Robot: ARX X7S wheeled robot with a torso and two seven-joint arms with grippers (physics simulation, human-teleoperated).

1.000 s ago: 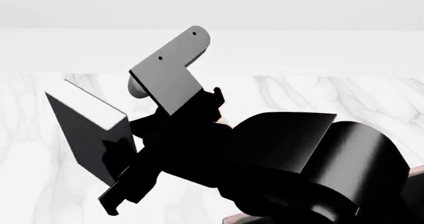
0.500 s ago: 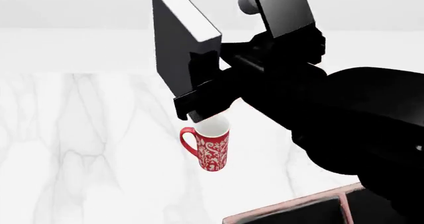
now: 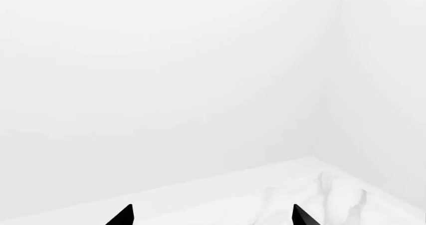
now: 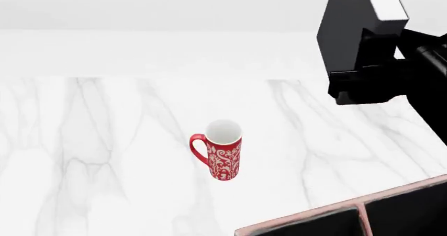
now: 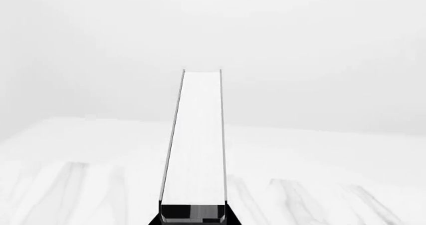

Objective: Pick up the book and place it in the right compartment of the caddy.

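Book's up in the air now, swung over to the right side

Compared to a moment ago, the right gripper [image 4: 363,87] has carried the black book [image 4: 356,29] from above the red patterned mug [image 4: 222,157] toward the marble counter's [image 4: 104,142] right edge, jaws clamped on its lower end, book upright and slightly tilted. The caddy [image 4: 328,212] pokes in at the near right corner, so I'd say the drop into the right compartment comes next. The left gripper [image 3: 209,217] shows two tips spread wide, holding nothing.
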